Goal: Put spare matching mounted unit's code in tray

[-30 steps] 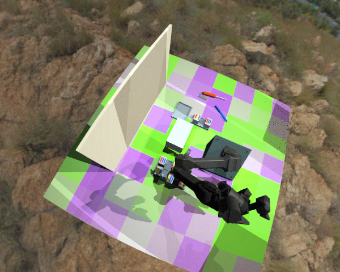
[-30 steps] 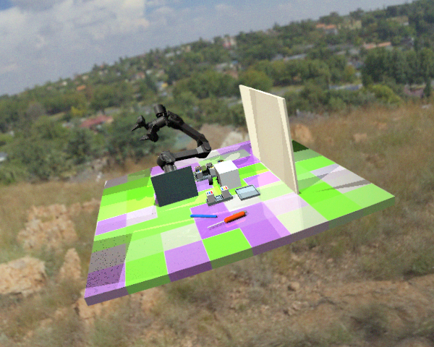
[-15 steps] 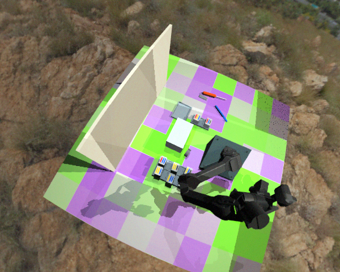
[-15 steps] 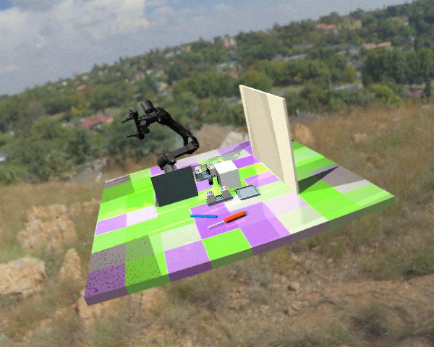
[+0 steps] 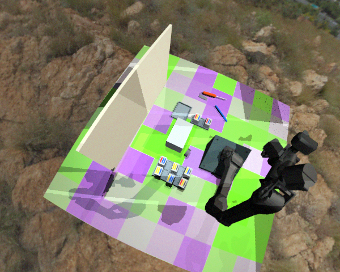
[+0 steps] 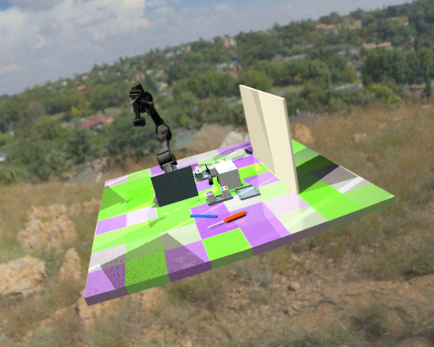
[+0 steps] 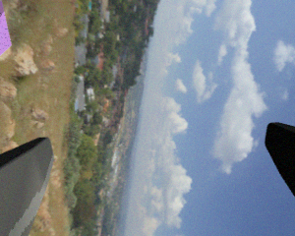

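Note:
My gripper (image 7: 161, 141) (image 5: 287, 147) is open and empty, raised high above the table's right side and turned away from the parts. The grey tray (image 5: 181, 110) (image 6: 247, 191) is empty. A rack (image 5: 164, 177) at lower centre holds several small blocks with coloured stripes on top. A second rack (image 5: 201, 124) (image 6: 220, 199) beside the tray holds two striped blocks. A white box (image 5: 180, 133) (image 6: 226, 173) with a dark knob (image 5: 187, 152) stands between the racks; I cannot tell whether it is the mounted unit. No printed code is readable.
A tall beige wall (image 5: 120, 111) (image 6: 273, 134) stands beyond the tray. An orange screwdriver (image 5: 208, 94) (image 6: 234, 217) and a blue pen (image 5: 220, 113) (image 6: 203, 216) lie near the second rack. A dark pedestal (image 5: 211, 154) (image 6: 175, 186) is under the arm's base.

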Action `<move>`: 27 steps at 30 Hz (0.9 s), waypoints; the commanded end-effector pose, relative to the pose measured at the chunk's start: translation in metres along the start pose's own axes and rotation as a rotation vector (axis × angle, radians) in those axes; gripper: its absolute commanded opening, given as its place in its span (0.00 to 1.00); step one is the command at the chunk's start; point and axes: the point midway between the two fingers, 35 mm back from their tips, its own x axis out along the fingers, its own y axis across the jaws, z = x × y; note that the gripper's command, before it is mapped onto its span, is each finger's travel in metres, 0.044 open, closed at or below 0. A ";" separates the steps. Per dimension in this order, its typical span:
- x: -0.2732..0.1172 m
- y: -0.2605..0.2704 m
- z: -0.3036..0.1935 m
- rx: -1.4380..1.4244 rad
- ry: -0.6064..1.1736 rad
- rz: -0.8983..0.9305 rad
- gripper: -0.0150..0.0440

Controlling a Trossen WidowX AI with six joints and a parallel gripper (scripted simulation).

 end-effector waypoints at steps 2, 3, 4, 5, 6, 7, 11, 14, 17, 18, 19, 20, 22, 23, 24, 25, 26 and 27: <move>0.023 -0.027 0.071 0.019 -0.267 0.073 1.00; 0.025 -0.030 0.087 0.021 -0.316 0.095 1.00; 0.027 -0.034 0.104 0.025 -0.364 0.115 1.00; 0.028 -0.036 0.121 0.028 -0.411 0.138 1.00; 0.029 -0.038 0.138 0.031 -0.456 0.163 1.00; 0.029 -0.039 0.156 0.033 -0.499 0.191 1.00; 0.026 -0.038 0.205 0.034 -0.607 0.286 1.00; 0.019 -0.029 0.245 0.008 -0.669 0.388 1.00; 0.009 -0.011 0.287 -0.045 -0.706 0.497 1.00; 0.005 -0.007 0.298 -0.046 -0.720 0.535 1.00; 0.001 -0.002 0.310 -0.047 -0.732 0.575 1.00; -0.003 0.002 0.321 -0.049 -0.742 0.615 1.00; -0.012 0.013 0.343 -0.053 -0.755 0.698 1.00; -0.016 0.019 0.354 -0.056 -0.758 0.740 1.00; -0.022 0.026 0.365 -0.060 -0.759 0.784 1.00; -0.028 0.035 0.378 -0.065 -0.756 0.837 1.00; -0.035 0.045 0.391 -0.071 -0.749 0.893 1.00; -0.043 0.056 0.403 -0.077 -0.738 0.948 1.00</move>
